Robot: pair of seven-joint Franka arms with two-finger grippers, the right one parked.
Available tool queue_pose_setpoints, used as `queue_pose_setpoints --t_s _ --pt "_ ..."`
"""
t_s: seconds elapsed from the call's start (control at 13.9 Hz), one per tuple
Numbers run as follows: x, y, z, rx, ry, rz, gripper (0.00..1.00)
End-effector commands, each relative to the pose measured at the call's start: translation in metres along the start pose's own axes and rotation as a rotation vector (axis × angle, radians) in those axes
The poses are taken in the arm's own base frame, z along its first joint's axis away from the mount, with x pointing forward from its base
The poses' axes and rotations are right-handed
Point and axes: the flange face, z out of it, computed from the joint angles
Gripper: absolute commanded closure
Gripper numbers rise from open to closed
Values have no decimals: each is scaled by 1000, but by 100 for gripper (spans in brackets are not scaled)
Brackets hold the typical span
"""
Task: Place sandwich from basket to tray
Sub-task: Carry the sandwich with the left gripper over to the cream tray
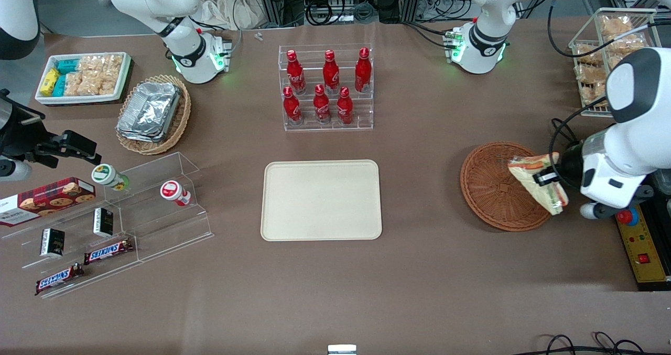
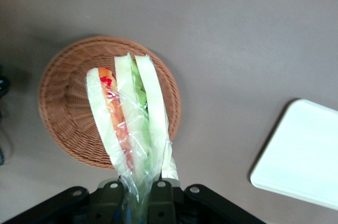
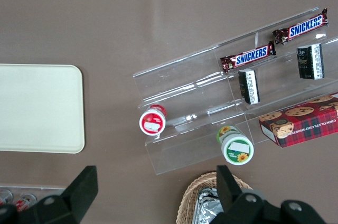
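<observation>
Wicker basket (image 1: 493, 187) under one gripper (image 2: 138, 192)-held sandwich (image 2: 129, 118)

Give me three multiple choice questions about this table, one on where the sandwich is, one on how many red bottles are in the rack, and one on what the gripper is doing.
1. Where is the sandwich?
A. Flat on the tray
B. Held over the basket
C. In the bottle rack

2. How many red bottles stand in the clear rack?
A. Four
B. Six
C. Eight

3. What state is the gripper in?
A. Open over the tray
B. Shut on nothing
C. Shut on the sandwich

Answers:
1 B, it hangs over the basket and the tray is bare.
2 B, two rows of three.
3 C, the wrap is pinched between its fingers in the wrist view.
</observation>
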Motion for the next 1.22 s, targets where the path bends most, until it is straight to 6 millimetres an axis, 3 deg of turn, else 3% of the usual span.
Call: queue_pose_setpoints --t_s 0.0,0.22,0.36,0.58,0.94,1.15 --pt "-12 54 15 41 10 71 79" --pt "-32 106 31 52 45 46 89" --pt "-56 147 43 47 57 90 90" --pt "-79 193 70 50 76 122 90" --pt "-105 248 131 52 68 239 90" --pt "-106 268 169 10 70 267 89"
